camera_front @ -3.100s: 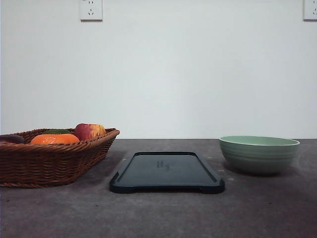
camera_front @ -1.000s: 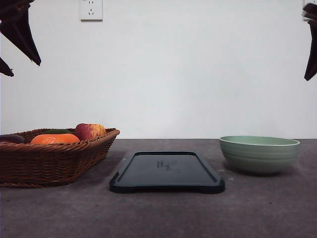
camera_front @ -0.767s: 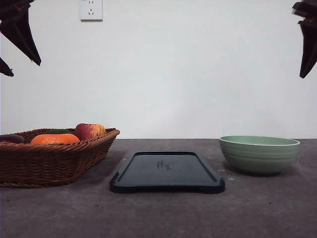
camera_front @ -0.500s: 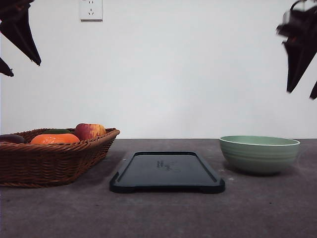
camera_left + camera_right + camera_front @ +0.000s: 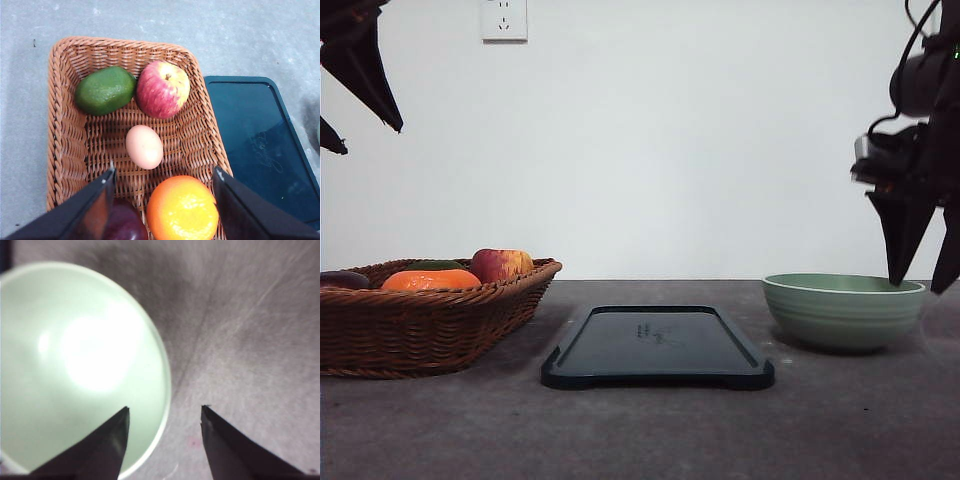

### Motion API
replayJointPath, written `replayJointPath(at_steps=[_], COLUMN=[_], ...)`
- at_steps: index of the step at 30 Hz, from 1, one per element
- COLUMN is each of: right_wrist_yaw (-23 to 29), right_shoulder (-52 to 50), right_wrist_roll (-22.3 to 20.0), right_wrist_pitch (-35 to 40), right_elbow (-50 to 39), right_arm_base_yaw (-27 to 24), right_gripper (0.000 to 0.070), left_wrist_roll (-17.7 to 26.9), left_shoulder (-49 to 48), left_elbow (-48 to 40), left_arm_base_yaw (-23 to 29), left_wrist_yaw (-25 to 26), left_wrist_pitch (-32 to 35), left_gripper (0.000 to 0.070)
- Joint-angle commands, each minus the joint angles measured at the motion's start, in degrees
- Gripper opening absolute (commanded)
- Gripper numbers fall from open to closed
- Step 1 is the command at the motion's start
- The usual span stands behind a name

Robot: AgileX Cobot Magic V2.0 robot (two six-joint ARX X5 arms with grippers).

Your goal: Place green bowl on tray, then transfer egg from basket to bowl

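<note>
Item 1, green bowl (image 5: 843, 311): stands upright on the surface (image 5: 640, 430), well apart from the tray (image 5: 657, 348) and not yet on it. Its near rim lies between the spread fingers of the right gripper (image 5: 162, 442), one finger (image 5: 107, 442) over the inside, the other outside over bare surface. The fingers are parted wide and hold nothing. Judged ceramic: stiff, fairly heavy, glazed and likely slippery, liable to chip if knocked. Best hold: pinch the wall at the rim, one finger inside and one outside, then lift level.

Item 2, egg (image 5: 144, 146): lies on its side in the basket (image 5: 60, 125), just ahead of the left gripper (image 5: 162, 197) and roughly midway between its fingers. Those fingers are spread wide, empty, above the basket. Judged light, smooth and fragile. Best hold: across the narrow middle, gentle pressure only.

Item 3, neighbours in the basket: apple (image 5: 163, 89) and green fruit (image 5: 105, 90) beyond the egg, orange fruit (image 5: 182, 207) close beside the fingertips, a dark purple fruit (image 5: 124, 225) next to the other finger. The clearance round the egg looks modest.

Item 4, tray: empty, between basket and bowl.
</note>
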Motion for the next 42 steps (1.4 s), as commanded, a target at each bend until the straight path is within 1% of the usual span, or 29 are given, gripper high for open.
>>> replayJointPath(at_steps=[1, 4, 5, 9, 11, 14, 18, 21, 23, 25, 27, 30, 35, 42], right_wrist_yaw=[0.2, 0.15, 0.15, 0.15, 0.15, 0.13, -0.04, -0.31, -0.31, -0.31, -0.26, -0.31, -0.19, 1.71], right_shoulder=[1.82, 2.71, 2.83, 2.9, 2.9, 2.9, 2.9, 2.9, 2.9, 2.91, 2.92, 3.34, 6.39, 12.22], right_wrist_roll=[-0.85, -0.87, -0.87, -0.83, -0.83, -0.83, -0.55, 0.16, 0.81, 1.21, 2.32, 4.21, 4.81, 5.84], right_wrist_pitch=[0.47, 0.48, 0.52, 0.36, -1.51, -6.07, -14.64, -19.04, -20.3, -19.54, -16.13, -11.72, -8.66, -6.21], right_elbow=[1.33, 1.33, 1.33, 1.5, 2.59, 5.88, 12.78, 18.06, 21.12, 23.57, 24.99, 25.87, 25.92, 25.92], right_arm_base_yaw=[0.2, 0.21, 0.23, 0.26, 0.26, 0.34, 1.68, 3.78, 5.66, 7.86, 10.25, 13.89, 19.26, 23.39], right_gripper=[0.0203, 0.0026, 0.0, 0.0, 0.0, 0.0, 0.0, 0.0, 0.0, 0.0, 0.0, 0.0, 0.0, 0.0], left_wrist_roll=[-0.02, -0.02, -0.01, -0.02, -0.02, 0.0, 0.0, 0.0, 0.0, 0.0, 0.0, 0.0, 0.0, 0.0], left_shoulder=[0.22, 0.22, 0.22, 0.22, 0.22, 0.22, 0.22, 0.24, 0.24, 0.24, 0.24, 0.24, 0.28, 0.28], left_elbow=[1.27, 1.27, 1.27, 1.27, 1.27, 1.27, 1.27, 1.27, 1.27, 1.27, 1.27, 1.27, 1.27, 1.27], left_arm_base_yaw=[-0.12, -0.11, -0.11, -0.11, -0.11, -0.11, -0.11, -0.11, -0.11, -0.11, -0.11, -0.11, -0.11, -0.11], left_wrist_yaw=[0.17, 0.17, 0.17, 0.17, 0.17, 0.17, 0.17, 0.15, 0.15, 0.15, 0.15, 0.15, 0.15, 0.15], left_wrist_pitch=[0.4, 0.39, 0.39, 0.39, 0.39, 0.39, 0.39, 0.39, 0.42, 0.42, 0.42, 0.42, 0.46, 0.42], left_gripper=[0.0387, 0.0387, 0.0387, 0.0387, 0.0387, 0.0387, 0.0387, 0.0387, 0.0387, 0.0387, 0.0387, 0.0387, 0.0387, 0.0387])
